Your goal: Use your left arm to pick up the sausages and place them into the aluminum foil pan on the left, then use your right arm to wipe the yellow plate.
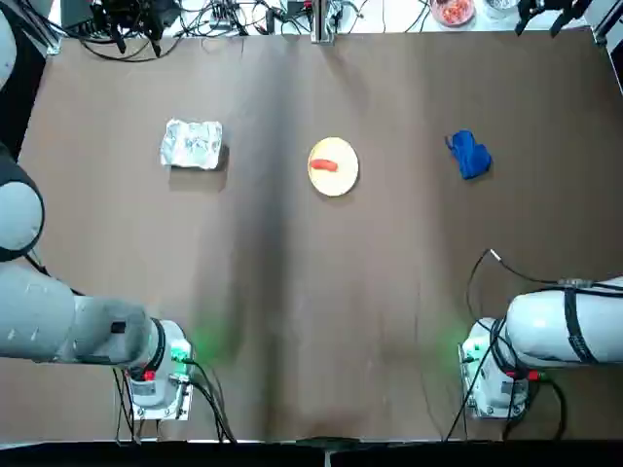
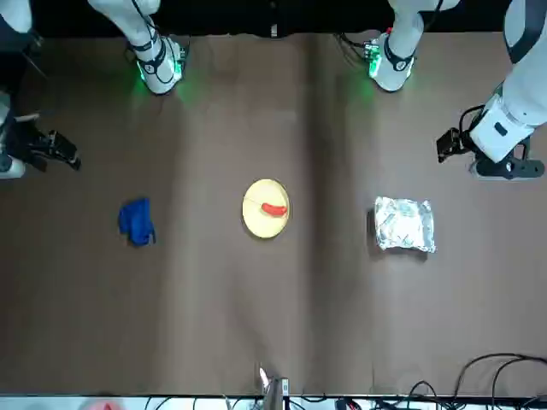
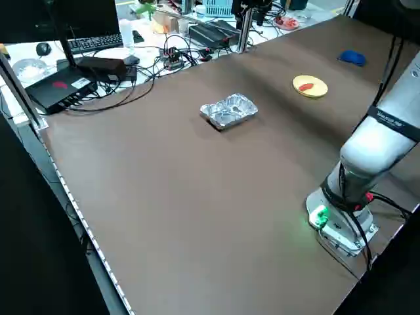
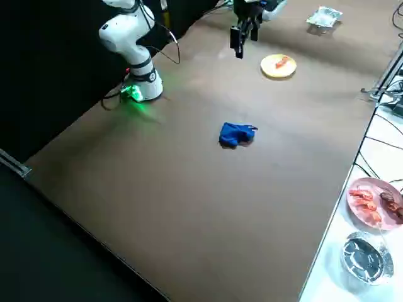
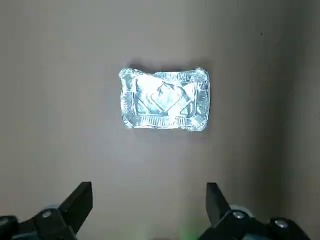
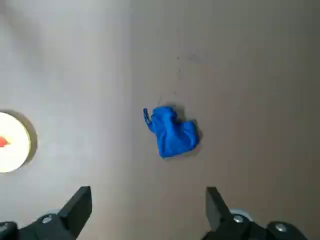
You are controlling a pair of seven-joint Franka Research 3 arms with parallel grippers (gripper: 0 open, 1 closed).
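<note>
On your left, the aluminum foil pan (image 1: pixel 193 145) sits on the brown table (image 1: pixel 292 321), a small wrinkled silver tray, roughly rectangular, with a crimped rim. The left gripper (image 5: pixel 149 202) hangs high above it, fingers spread wide and holding nothing; in the left wrist view you look straight down into the pan, which sits between and beyond the two fingertips.

Move toward the middle and you find the yellow plate (image 1: pixel 333 166), round, pale, flat, with a thin rim. The sausages (image 1: pixel 323 164) show as one short red-orange oblong piece lying on the plate, a little off its centre, toward the pan's side. It is much smaller than the plate and nothing else touches it.

Further right, well apart from the plate, a crumpled blue cloth (image 1: pixel 470 155) lies on the bare table. The right gripper (image 6: pixel 149 205) is raised over that area, its jaws likewise wide open and empty; its wrist view shows the cloth below and, at one edge, a slice of the plate.

Pan, plate and cloth lie roughly in one row across the table, each clear of the others.
</note>
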